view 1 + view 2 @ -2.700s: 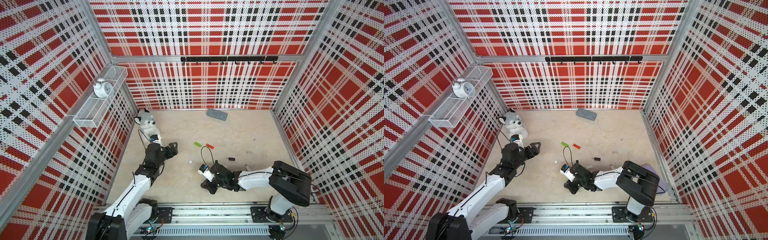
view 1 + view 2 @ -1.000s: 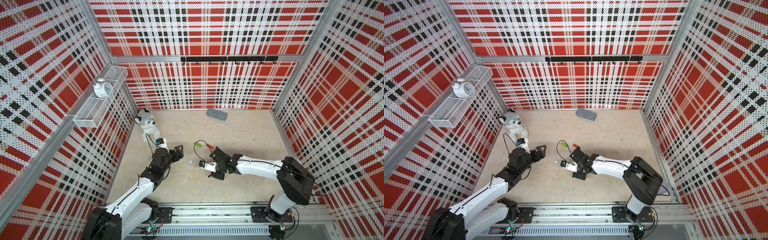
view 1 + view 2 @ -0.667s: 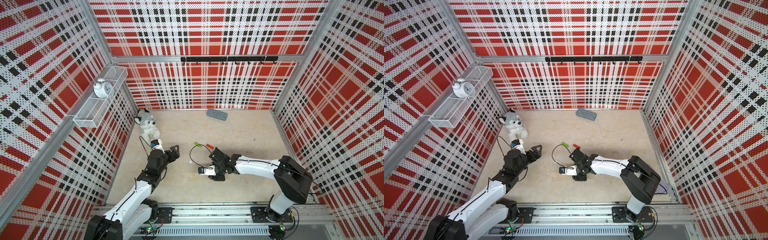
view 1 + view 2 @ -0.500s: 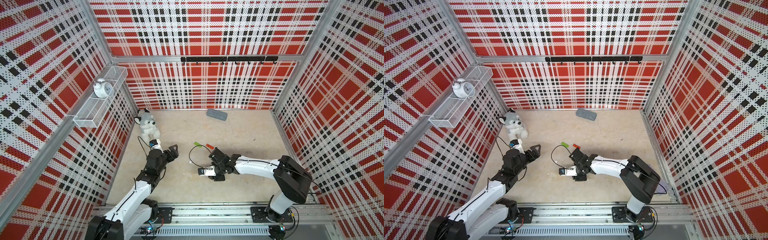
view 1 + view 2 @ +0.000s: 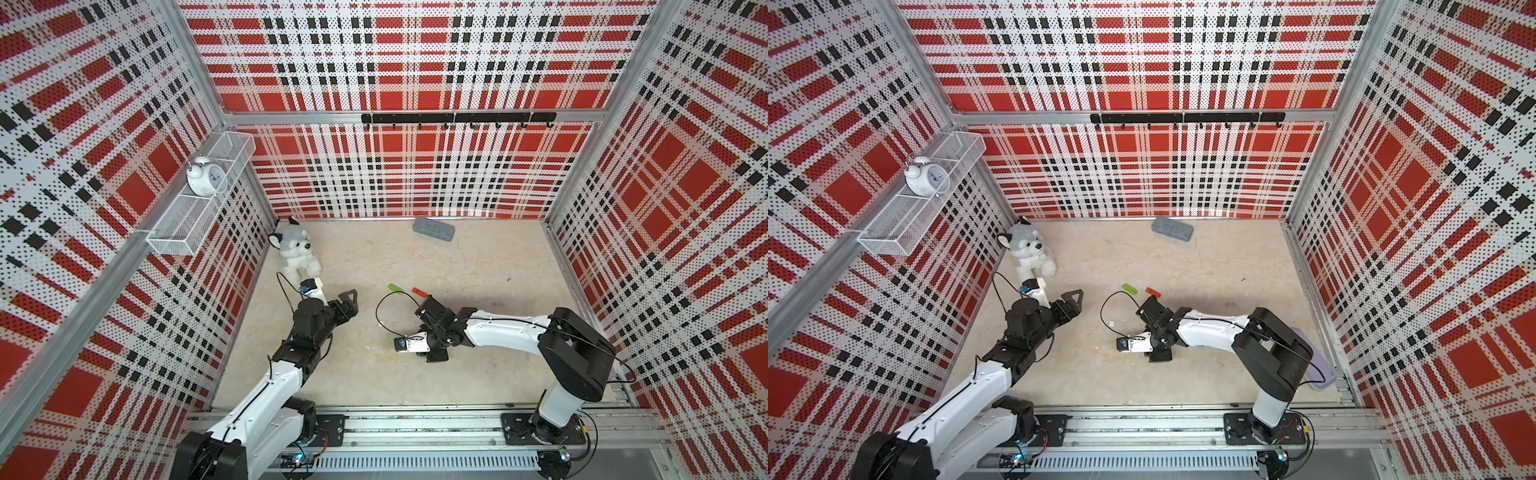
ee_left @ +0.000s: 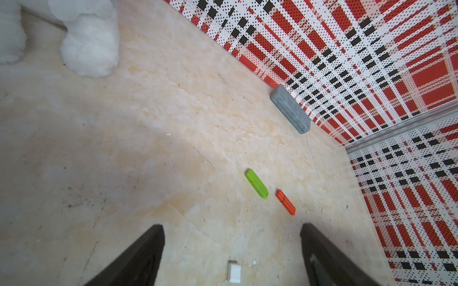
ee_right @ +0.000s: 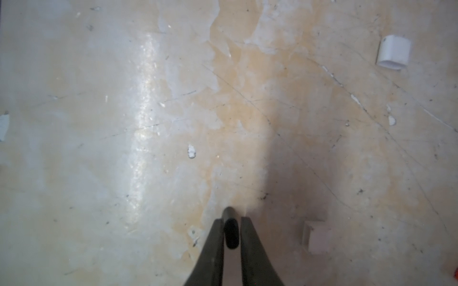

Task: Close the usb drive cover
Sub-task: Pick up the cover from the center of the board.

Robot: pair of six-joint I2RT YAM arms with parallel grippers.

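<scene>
The right gripper (image 7: 230, 219) has its jaws pressed together on a small black rounded piece, which we take to be the usb drive (image 7: 230, 232). It sits between the two fingertips with its end poking just past them, low over the table (image 7: 99, 123). We cannot tell whether it touches the surface. The left gripper (image 6: 231, 225) hangs with its jaws wide apart and nothing between them.

We judge the usb drive to be light, stiff plastic with smooth sides, so it could twist or slip out from narrow pads. The flat sides of the body, about mid-length, look like the best place to hold it, leaving the plug end free for the cover.

A white cap (image 7: 394, 52) lies on the table well apart from the right jaws, and it also shows just in front of the left jaws in the left wrist view (image 6: 233, 272). We think it may be the cover, though the colours do not match, so we are not sure. It looks hollow and very light, likely to skid when pushed, so it needs a firm pinch on its broad faces.

A green drive (image 6: 256, 183) and a red drive (image 6: 285, 201) lie side by side farther off, both apart from either gripper
</scene>
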